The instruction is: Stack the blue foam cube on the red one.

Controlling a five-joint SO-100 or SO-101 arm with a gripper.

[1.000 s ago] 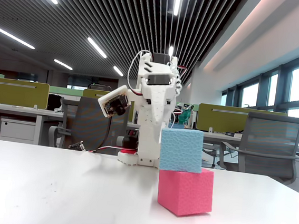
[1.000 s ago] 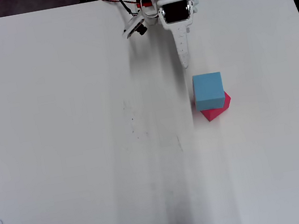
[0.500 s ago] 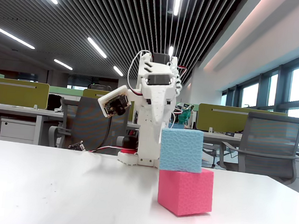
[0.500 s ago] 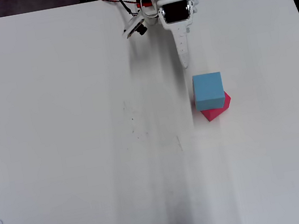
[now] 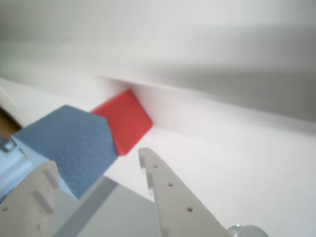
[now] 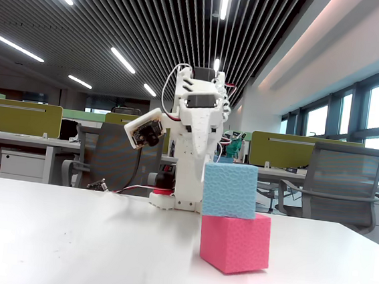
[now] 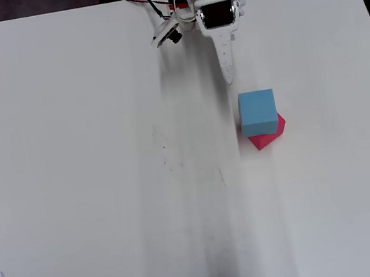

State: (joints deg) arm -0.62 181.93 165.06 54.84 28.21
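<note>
The blue foam cube (image 6: 230, 190) sits on top of the red one (image 6: 235, 242), turned slightly against it, as the overhead view shows the blue cube (image 7: 258, 112) covering most of the red cube (image 7: 267, 138). My gripper (image 7: 229, 78) is folded back at the arm's base, pointing at the stack from a short distance and touching nothing. In the wrist view the gripper (image 5: 96, 159) has its two white fingertips apart with nothing between them, and the blue cube (image 5: 69, 143) and the red cube (image 5: 126, 118) lie beyond them.
The white arm (image 6: 194, 129) stands at the far edge of the white table (image 7: 89, 161), with cables (image 7: 137, 1) beside its base. Office chairs and desks lie behind the table in the fixed view.
</note>
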